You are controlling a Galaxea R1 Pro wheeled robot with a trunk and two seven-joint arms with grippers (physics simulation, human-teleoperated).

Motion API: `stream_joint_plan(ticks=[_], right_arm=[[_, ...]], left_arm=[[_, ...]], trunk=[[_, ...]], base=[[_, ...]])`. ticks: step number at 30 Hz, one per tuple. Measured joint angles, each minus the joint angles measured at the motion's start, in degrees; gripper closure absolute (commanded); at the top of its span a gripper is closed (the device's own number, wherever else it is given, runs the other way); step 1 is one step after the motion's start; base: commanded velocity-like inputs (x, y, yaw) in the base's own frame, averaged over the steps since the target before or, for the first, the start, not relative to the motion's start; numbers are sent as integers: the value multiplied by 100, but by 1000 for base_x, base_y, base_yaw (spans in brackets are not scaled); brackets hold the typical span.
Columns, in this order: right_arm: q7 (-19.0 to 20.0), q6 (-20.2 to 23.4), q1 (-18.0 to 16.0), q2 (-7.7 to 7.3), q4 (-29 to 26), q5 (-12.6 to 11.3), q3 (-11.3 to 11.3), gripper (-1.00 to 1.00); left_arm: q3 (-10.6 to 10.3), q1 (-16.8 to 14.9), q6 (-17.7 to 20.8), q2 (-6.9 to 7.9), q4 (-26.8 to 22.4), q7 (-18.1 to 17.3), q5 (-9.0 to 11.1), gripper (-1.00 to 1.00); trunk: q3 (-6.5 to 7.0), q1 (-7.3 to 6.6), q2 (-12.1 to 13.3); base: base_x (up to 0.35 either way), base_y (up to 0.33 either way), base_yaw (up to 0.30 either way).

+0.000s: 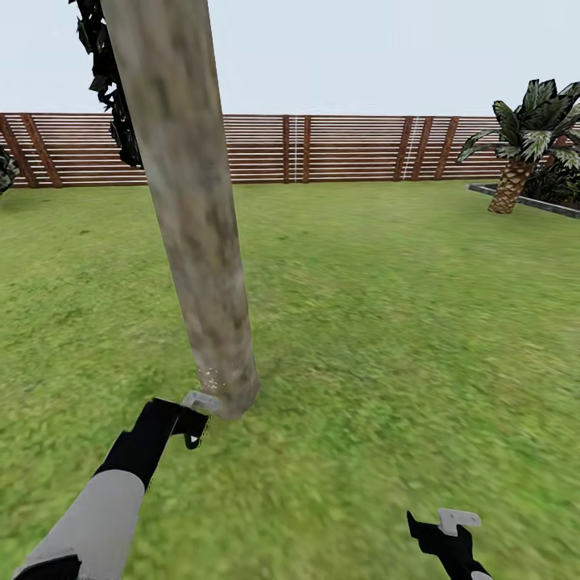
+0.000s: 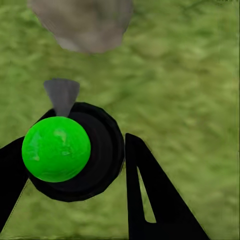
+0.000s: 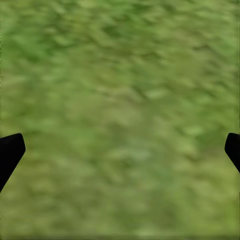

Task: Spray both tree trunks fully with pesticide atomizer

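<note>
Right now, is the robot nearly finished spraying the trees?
No. The sprayer is already off the grass, gripped in the left gripper. It is aimed at the foot of one tree trunk, where pale specks show. The upper trunk looks unsprayed, and another tree remains.

You have nothing to read here: no text, label, brand, number or sign stands on the tree trunk, the fence, or the green-topped atomizer between your left gripper's fingers.

Head view high over lawn, both wrist views close above it
</note>
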Motion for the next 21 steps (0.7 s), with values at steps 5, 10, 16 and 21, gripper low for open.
stream_joint_plan(ticks=[5, 10, 16, 21], right_arm=[[0, 0, 0, 1, 0, 0, 0, -100], [0, 0, 0, 1, 0, 0, -1, -100], [0, 0, 0, 2, 0, 0, -1, -100], [0, 0, 0, 2, 0, 0, -1, -100]], left_arm=[[398, -139, 31, 511, -13, -25, 50, 100], [372, -168, 42, 503, -14, -29, 82, 100], [247, -173, 275, 297, -319, -28, 63, 100], [223, -119, 408, 287, -681, -28, 60, 100]], trunk=[[0, 0, 0], [0, 0, 0], [0, 0, 0], [0, 0, 0]], base=[[0, 0, 0], [0, 0, 0], [-61, 0, 0], [-124, 0, 0]])
